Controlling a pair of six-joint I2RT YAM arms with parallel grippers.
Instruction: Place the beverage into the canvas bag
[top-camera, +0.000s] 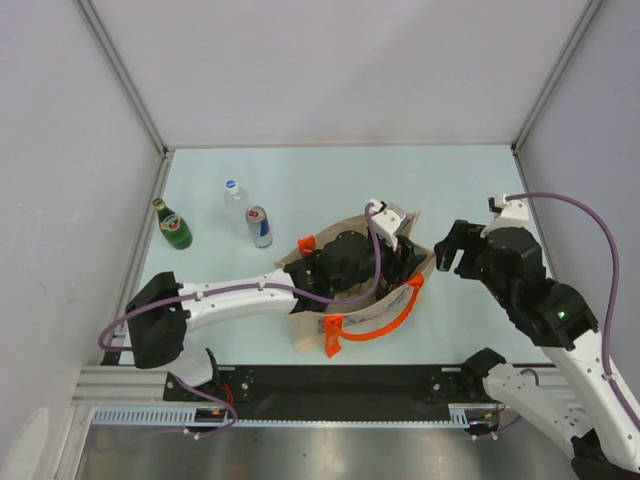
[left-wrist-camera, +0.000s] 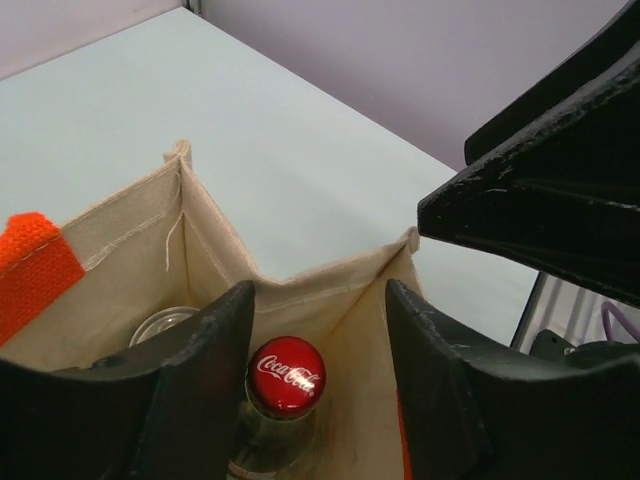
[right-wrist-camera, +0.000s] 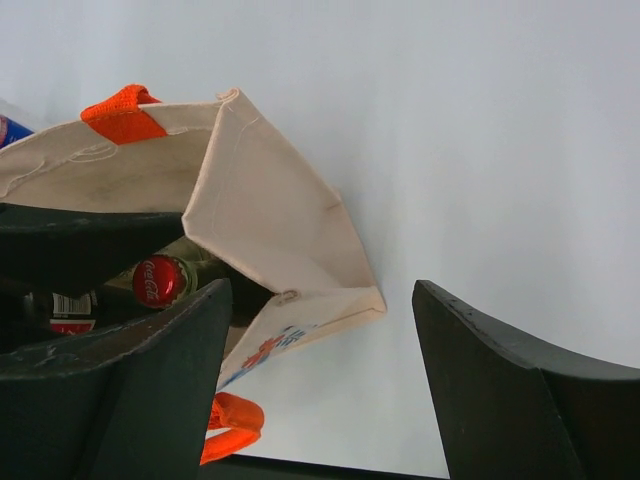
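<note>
The beige canvas bag (top-camera: 312, 328) with orange strap handles (top-camera: 378, 324) stands open at the table's middle. My left gripper (top-camera: 400, 262) reaches into its mouth. In the left wrist view the gripper (left-wrist-camera: 320, 290) is open. A glass Coca-Cola bottle with a red cap (left-wrist-camera: 287, 376) stands inside the bag (left-wrist-camera: 130, 225) between the fingers, close to the left finger (left-wrist-camera: 200, 370). A can top (left-wrist-camera: 165, 322) shows beside it. My right gripper (top-camera: 452, 250) is open and empty, just right of the bag's corner (right-wrist-camera: 270, 220). The red cap (right-wrist-camera: 160, 281) also shows in the right wrist view.
A green glass bottle (top-camera: 172, 224), a clear water bottle (top-camera: 236, 205) and a Red Bull can (top-camera: 260, 226) stand on the table left of the bag. Grey walls close in the table on the left, back and right.
</note>
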